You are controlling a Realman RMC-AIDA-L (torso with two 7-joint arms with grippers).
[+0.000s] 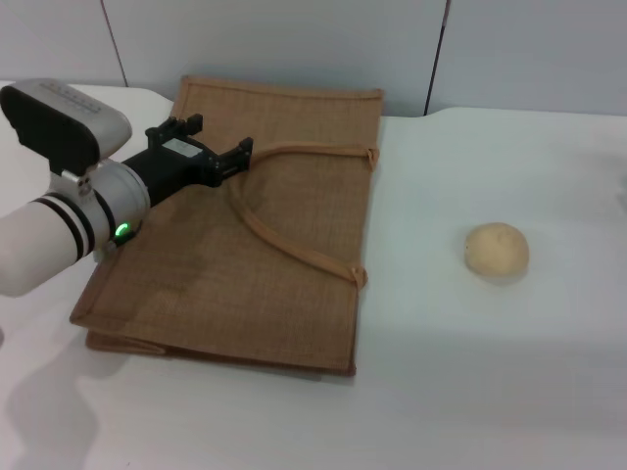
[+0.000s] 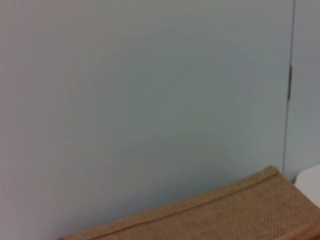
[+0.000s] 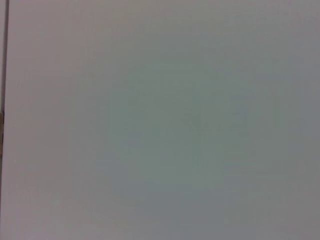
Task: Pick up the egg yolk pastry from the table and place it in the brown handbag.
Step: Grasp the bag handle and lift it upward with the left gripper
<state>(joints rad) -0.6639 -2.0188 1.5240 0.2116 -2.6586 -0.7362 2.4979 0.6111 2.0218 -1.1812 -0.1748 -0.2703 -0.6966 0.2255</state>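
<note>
Head view. The large rectangular tan-brown woven jute handbag (image 1: 245,225) lies flat on the plain white smooth table (image 1: 470,382), toward my left side. Its thin curved light-brown handle (image 1: 294,245) arcs across the top face, its ends fixed near the bag's right edge. My left gripper (image 1: 230,157) hangs over the bag's far-left part, close to where the handle bends. The black fingers (image 1: 238,154) reach toward the handle; they stand spread, but I cannot tell whether they touch the strap. The small round pale yellowish-beige egg yolk pastry (image 1: 497,250) sits on the table to the right of the bag, well apart from it and untouched. My right gripper does not appear here.

Left wrist view. Only a corner of the woven bag (image 2: 225,212) against a pale grey wall (image 2: 145,100).

Right wrist view. Plain pale grey surface only; no fingers visible.
</note>
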